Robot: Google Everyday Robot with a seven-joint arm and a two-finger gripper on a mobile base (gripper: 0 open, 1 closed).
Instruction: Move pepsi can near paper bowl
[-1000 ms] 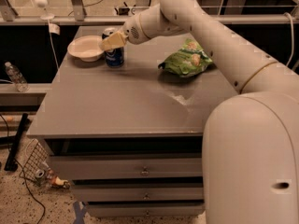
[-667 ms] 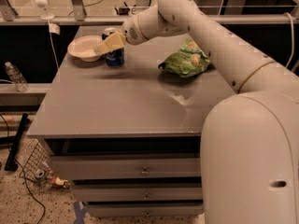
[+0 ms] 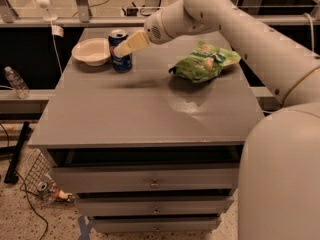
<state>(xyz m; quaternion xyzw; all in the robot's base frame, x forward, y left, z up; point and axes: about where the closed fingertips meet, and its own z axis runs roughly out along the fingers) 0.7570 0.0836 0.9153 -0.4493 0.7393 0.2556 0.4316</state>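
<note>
Blue pepsi can (image 3: 121,64) stands upright on the grey table (image 3: 140,114), just beside the paper bowl (image 3: 91,51). The gripper (image 3: 122,48) crosses its label; it does not pinch the can. Print on the green chip bag (image 3: 205,61) is unreadable.

One pepsi can (image 3: 121,63), one paper bowl (image 3: 90,51), one chip bag (image 3: 205,61), one claw (image 3: 129,44) at can.
</note>
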